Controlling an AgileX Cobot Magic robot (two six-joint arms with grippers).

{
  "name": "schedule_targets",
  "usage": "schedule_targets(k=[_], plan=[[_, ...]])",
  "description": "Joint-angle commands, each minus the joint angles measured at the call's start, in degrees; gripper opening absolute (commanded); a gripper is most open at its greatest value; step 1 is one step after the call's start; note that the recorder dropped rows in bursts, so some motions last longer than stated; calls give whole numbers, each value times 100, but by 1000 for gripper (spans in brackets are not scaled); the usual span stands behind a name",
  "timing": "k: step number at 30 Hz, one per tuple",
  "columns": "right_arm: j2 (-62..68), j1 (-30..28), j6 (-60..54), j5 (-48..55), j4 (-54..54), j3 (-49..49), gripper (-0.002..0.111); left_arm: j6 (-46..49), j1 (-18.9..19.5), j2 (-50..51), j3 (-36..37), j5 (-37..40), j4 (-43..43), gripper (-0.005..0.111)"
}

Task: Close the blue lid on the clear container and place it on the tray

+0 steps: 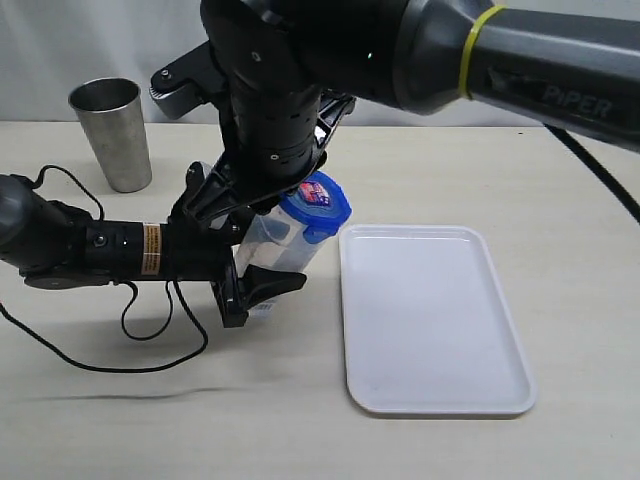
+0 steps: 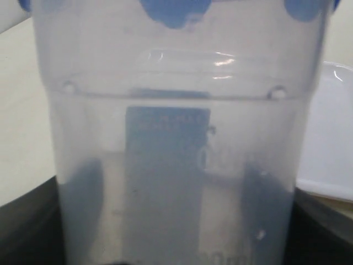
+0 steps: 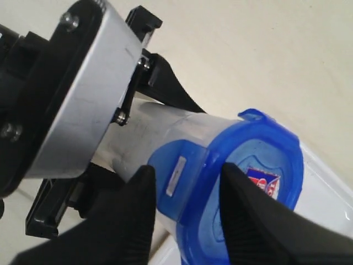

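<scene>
From outside we see the left gripper point(image 1: 262, 272) clasping the clear container point(image 1: 268, 243) beside the tray point(image 1: 432, 320). Its wrist camera shows mostly canister wall. On the right wrist view, right gripper point(image 3: 185, 207) fingers straddle the blue lid point(image 3: 251, 182); we cannot tell their grip.

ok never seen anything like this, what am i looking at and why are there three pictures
It is a robot with two arms working at a table. One picture is taken from outside; the other two come from cameras on each arm's wrist. On the table are a steel tumbler and a white tray with nothing on it. The left gripper clamps a clear container, tilted toward the tray and so close to its wrist camera that it fills most of that picture. The blue lid already sits on the container's mouth. The right gripper comes from above, its black fingers straddling one lid flap.
</scene>
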Motion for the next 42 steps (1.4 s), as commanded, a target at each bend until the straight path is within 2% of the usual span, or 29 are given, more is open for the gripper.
schedule_targets(k=[1,5,15,25,30,31,32,35,38,41,42], plan=[[355,95,-301,459,75,118,12,90,-46,-96,0,-358,27,0],[523,207,-237,459,-420,118,12,90,-46,-96,0,-358,27,0],[299,328,-377,459,-499,118,13,147,-46,-96,0,-380,27,0],[-552,328,-661,-39,206,118,38,157,-46,-96,0,-392,27,0],[-1224,328,-661,-194,182,188,38,157,-46,-96,0,-472,27,0],[-1340,328,-661,-264,169,239,38,157,-46,-96,0,-486,27,0],[-1609,316,-661,-529,148,446,32,246,-46,-96,0,-572,27,0],[-2270,227,-317,-1462,-156,1379,5,284,-46,-96,0,-809,45,0],[-2701,-274,205,-1914,-302,2222,5,298,-46,-96,0,-1043,91,0],[-2860,-1200,521,-2255,2,3085,5,331,-46,-105,0,-1043,100,0],[-2860,-1343,521,-2343,149,3192,5,331,-46,-105,0,-1043,100,0]])
